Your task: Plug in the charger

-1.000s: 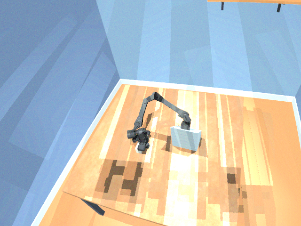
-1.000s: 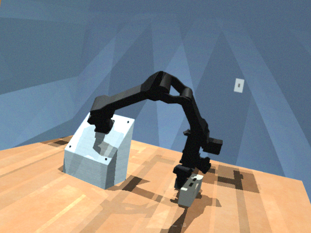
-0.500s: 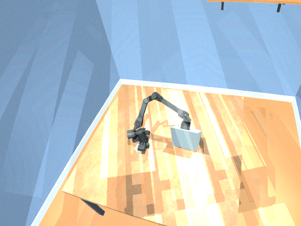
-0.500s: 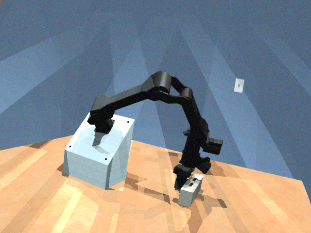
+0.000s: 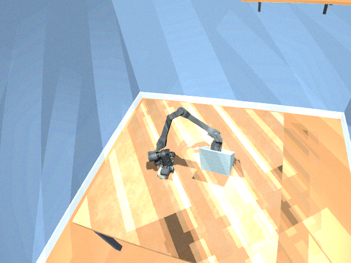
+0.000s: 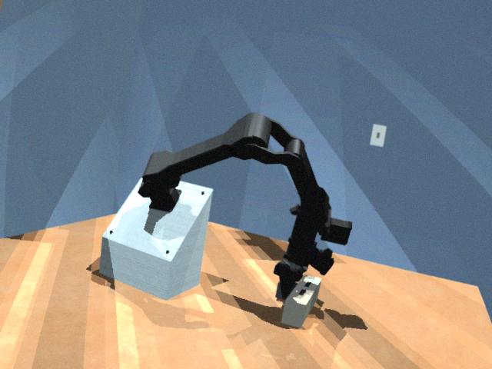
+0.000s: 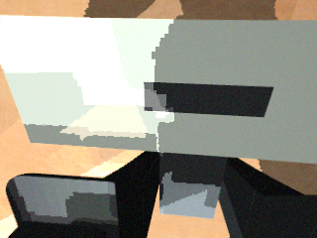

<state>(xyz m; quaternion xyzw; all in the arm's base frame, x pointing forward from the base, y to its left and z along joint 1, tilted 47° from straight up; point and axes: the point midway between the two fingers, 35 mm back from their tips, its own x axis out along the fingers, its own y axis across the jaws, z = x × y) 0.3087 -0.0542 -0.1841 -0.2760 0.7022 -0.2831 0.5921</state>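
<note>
The power strip is a pale grey-white block on the table, partly sunlit. Dark openings show on its top in the exterior view; one long dark slot shows in the wrist view. My gripper points down close beside the strip, shut on a dark block, which I take for the charger. In the wrist view the charger's upper end meets the strip's lower edge, below the slot. Its prongs are hidden; I cannot tell whether it touches the strip.
The arm's pale blue-grey base block stands on the wooden table, to the right of the strip in the top view and to the left in the exterior view. Shadows and bright sun patches cross the table. A wall switch is behind.
</note>
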